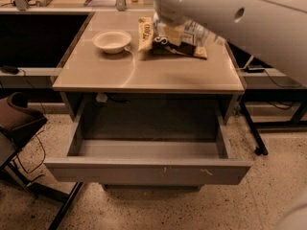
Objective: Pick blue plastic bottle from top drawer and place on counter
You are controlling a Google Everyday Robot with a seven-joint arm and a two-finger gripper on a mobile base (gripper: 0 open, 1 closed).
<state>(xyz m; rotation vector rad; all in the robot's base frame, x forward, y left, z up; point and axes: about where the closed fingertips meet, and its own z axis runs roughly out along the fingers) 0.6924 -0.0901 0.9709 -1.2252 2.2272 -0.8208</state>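
Observation:
The top drawer (pixel 144 169) is pulled wide open and what I see of its inside holds nothing. A pale blue-and-white bottle (pixel 204 32) is held in my gripper at the back right of the counter (pixel 144 73), just above the dark chip bag (pixel 163 44). My white arm (pixel 249 18) crosses the top right of the view. Its end, with the gripper (pixel 170 25), comes down over the chip bag, closed on the bottle, and the arm hides most of it.
A white bowl (pixel 112 40) stands at the back left of the counter. A dark chair (pixel 17 121) and cables are on the floor at the left. A table leg with a caster (pixel 256 140) stands at the right. A cluttered shelf runs along the back.

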